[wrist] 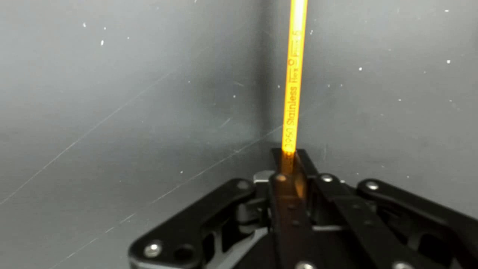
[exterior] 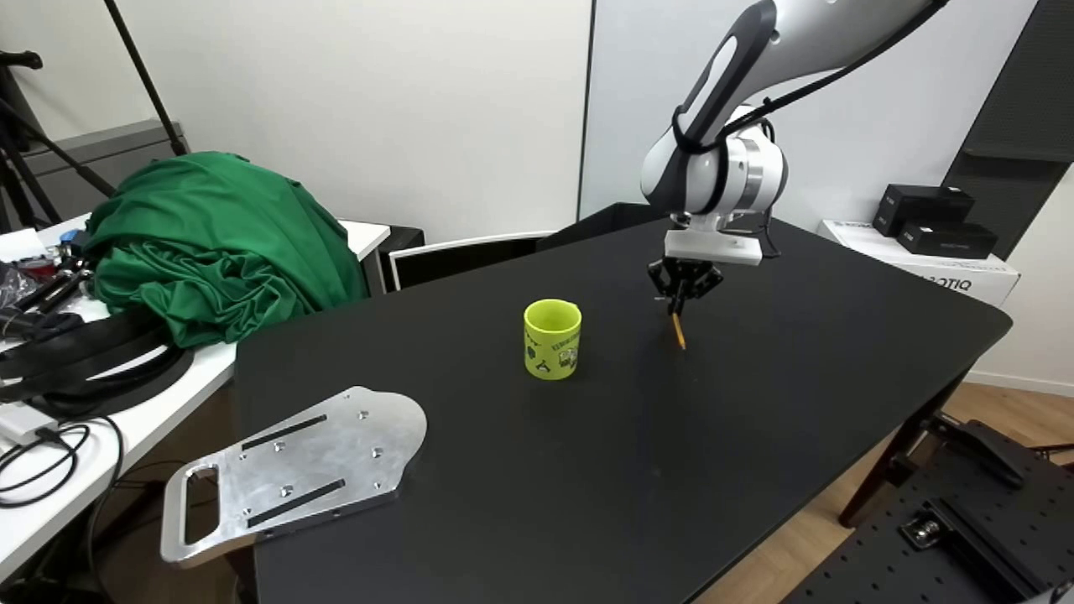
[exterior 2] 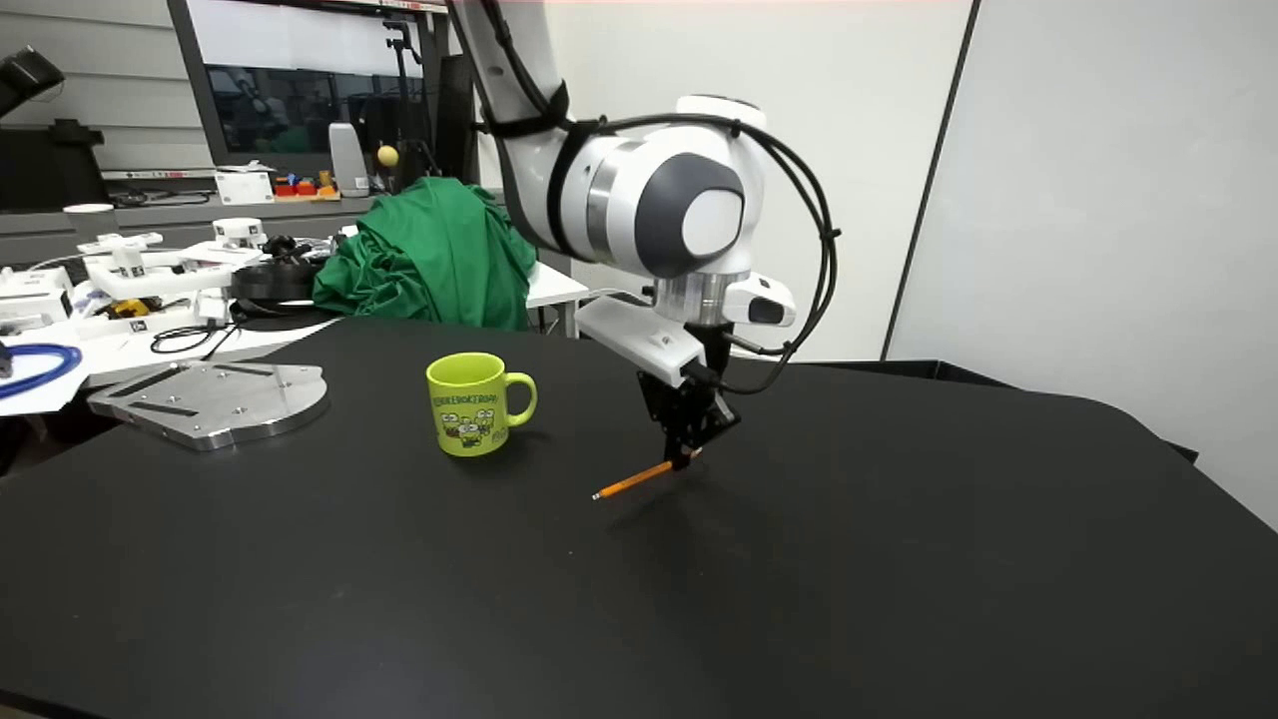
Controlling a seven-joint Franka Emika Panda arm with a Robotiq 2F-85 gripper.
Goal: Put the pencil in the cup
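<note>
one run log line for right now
gripper: shut on pencil | pencil: held, outside cup | cup: upright on table | placement: not yet done

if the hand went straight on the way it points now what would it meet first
Most likely the black tabletop: the hand points down toward it, gripping the pencil. The gap's depth is unclear; the pencil's end might touch first.

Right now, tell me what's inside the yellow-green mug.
In an exterior view, the yellow-green mug shows only its upper inner wall; the near side hides the bottom, so anything lying there can't be seen. The pencil is outside, held in the gripper.
</note>
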